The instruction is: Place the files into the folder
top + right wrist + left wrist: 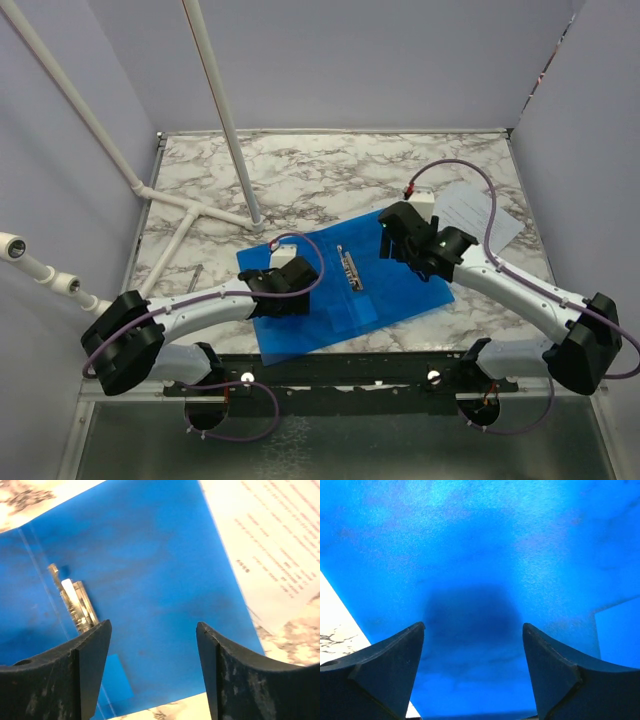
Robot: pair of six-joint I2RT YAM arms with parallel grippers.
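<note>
The blue folder (345,305) lies open and flat on the marble table, its metal clip (350,268) along the middle fold. My left gripper (283,290) hangs low over the folder's left half, open, with only blue plastic (480,545) between its fingers (395,665). Over the right half my right gripper (405,243) is open too, holding nothing. In the right wrist view the clip (75,600) shows left of the gripper (153,625). The files (472,212), white printed sheets (270,545), lie on the table just beyond the folder's right edge.
A white pipe frame (190,215) and a slanted pole (225,110) stand on the table's left part (330,170). Pale walls close in the left, back and right sides. A black rail (340,370) with both arm bases runs along the near edge.
</note>
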